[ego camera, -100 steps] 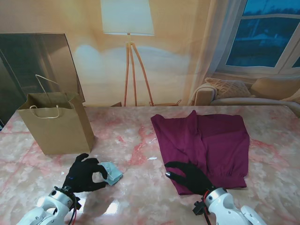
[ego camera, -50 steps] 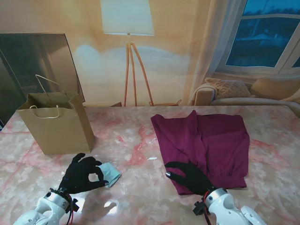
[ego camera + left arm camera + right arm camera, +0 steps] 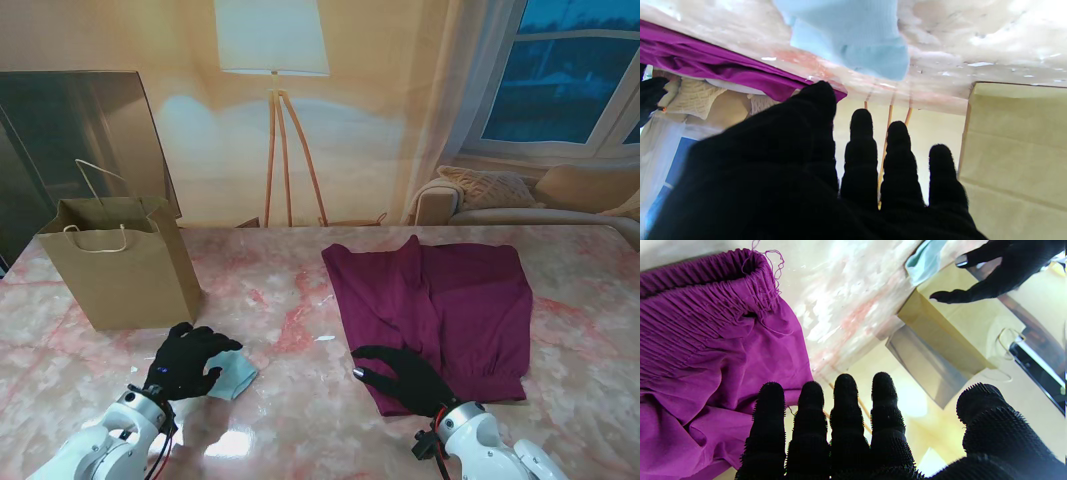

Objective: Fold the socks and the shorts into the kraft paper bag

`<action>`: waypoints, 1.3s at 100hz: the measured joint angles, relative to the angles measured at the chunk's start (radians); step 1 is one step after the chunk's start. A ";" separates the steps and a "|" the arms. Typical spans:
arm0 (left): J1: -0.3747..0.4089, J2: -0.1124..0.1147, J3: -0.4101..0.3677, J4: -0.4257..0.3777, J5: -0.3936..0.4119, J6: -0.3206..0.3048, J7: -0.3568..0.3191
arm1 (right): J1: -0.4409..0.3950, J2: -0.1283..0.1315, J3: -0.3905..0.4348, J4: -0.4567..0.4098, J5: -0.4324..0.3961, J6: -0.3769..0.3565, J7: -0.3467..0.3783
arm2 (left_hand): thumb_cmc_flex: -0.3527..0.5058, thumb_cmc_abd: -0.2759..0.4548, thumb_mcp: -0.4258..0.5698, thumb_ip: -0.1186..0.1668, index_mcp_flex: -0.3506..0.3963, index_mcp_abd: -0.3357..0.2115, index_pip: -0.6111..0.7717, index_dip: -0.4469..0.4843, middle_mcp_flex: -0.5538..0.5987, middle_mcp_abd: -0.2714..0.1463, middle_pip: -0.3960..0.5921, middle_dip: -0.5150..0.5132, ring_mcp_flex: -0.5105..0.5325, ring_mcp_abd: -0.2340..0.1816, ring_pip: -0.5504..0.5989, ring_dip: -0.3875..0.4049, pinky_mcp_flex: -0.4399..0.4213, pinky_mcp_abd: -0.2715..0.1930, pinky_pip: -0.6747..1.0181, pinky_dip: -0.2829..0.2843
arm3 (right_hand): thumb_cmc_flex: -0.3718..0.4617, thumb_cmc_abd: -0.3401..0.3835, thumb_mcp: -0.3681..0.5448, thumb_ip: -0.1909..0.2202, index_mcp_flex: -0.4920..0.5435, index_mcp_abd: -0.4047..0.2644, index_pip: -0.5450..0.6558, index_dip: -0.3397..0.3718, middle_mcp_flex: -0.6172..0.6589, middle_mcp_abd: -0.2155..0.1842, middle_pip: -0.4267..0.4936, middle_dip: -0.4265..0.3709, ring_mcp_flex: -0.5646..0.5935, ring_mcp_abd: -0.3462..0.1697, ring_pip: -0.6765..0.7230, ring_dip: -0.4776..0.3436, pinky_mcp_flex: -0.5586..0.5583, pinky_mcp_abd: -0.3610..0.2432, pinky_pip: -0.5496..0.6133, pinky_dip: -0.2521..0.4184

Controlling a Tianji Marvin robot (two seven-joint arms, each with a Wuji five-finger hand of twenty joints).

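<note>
The tan kraft paper bag (image 3: 120, 272) stands upright far left; just nearer me, the black-gloved left hand (image 3: 187, 362) hovers spread, empty, over pale blue folded socks (image 3: 233, 372), soft, light, best pinched at an edge; right, the limp magenta shorts (image 3: 440, 305) lie flat, right hand (image 3: 402, 378) open above them, the elastic waistband the firmest hold.

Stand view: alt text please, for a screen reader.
A black-gloved left hand reaches over a light blue sock on a pink marble table, near a standing paper bag. The right hand hovers open above purple shorts.
</note>
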 measured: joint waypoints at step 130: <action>-0.014 -0.011 -0.032 -0.117 0.012 0.067 0.001 | 0.000 0.000 0.005 0.000 0.007 0.001 0.000 | 0.035 -0.073 -0.239 0.003 0.195 -0.166 0.559 0.307 0.575 -0.029 0.123 0.429 0.302 0.000 0.236 0.228 0.025 -0.001 0.191 -0.096 | 0.017 0.011 -0.011 0.000 0.012 -0.010 0.011 0.002 0.000 0.000 0.008 0.010 0.000 0.000 0.000 0.000 0.000 0.000 0.000 0.000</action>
